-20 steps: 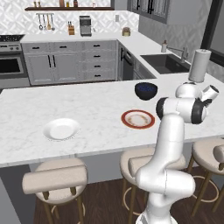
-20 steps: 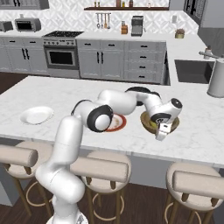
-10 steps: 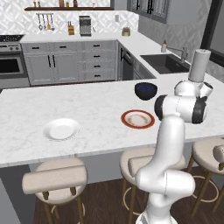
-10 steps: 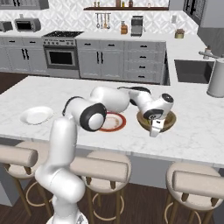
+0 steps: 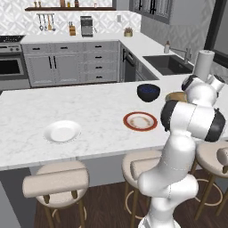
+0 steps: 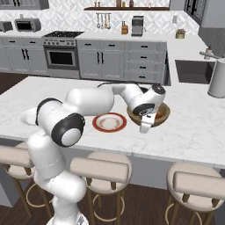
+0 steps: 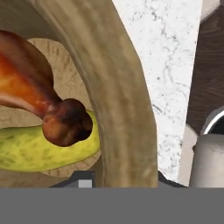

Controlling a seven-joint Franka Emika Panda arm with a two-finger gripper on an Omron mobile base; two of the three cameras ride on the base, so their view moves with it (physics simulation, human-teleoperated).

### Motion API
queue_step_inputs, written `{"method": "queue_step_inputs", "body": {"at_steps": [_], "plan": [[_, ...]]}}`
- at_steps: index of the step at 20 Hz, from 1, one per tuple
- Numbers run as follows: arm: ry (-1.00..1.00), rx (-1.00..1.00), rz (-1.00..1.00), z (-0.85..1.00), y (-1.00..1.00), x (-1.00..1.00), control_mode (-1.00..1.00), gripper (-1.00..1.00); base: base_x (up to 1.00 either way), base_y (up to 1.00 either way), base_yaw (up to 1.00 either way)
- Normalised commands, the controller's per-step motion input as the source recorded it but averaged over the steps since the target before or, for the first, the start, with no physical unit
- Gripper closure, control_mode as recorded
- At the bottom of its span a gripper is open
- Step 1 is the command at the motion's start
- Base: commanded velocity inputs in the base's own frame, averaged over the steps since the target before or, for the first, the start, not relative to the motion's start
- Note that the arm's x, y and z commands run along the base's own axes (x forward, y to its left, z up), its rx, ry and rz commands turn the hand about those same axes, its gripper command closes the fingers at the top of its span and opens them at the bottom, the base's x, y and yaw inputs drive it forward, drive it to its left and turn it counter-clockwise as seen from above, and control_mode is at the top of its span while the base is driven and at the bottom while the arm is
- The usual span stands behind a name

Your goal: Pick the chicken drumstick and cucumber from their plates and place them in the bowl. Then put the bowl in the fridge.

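Note:
The bowl (image 6: 161,114) is tan-brown and is held just above the island counter to the right of the red-rimmed plate (image 6: 109,122). My gripper (image 6: 146,126) is shut on its near rim (image 7: 118,96), with the wall running down between the fingertips. The glossy reddish-brown chicken drumstick (image 7: 30,92) lies inside, resting on the yellowish-green cucumber (image 7: 39,151). In the left base view the bowl (image 5: 177,96) peeks out behind my arm. Both plates are bare: the red-rimmed plate (image 5: 140,121) and the white plate (image 5: 62,132) further left. The fridge is out of view.
A dark blue bowl (image 5: 148,92) stands on the counter behind the red-rimmed plate. A paper towel roll (image 6: 217,79) rises at the counter's right end beside the sink (image 5: 167,62). Stools (image 6: 100,169) line the island's near edge.
The jaws have closed from wide apart onto the bowl's near rim. The hand has lifted the bowl slightly off its spot; the plates stay put.

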Motion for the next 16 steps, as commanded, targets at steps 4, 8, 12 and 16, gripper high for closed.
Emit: {"method": "queue_step_inputs", "body": {"at_steps": [4, 8, 12, 16], "plan": [[0.06, 0.03, 0.05, 0.54, 0.82, -0.59, -1.00, 1.00, 0.00, 0.00, 0.00], [0.00, 0.00, 0.05, 0.24, 1.00, -0.53, -1.00, 1.00, 0.00, 0.00, 0.00], [-0.04, 0.00, 0.04, 0.23, 0.96, -0.53, -1.00, 1.00, 0.00, 0.00, 0.00], [-0.11, 0.00, 0.02, 0.41, 0.52, -0.53, -1.00, 1.00, 0.00, 0.00, 0.00]]}}
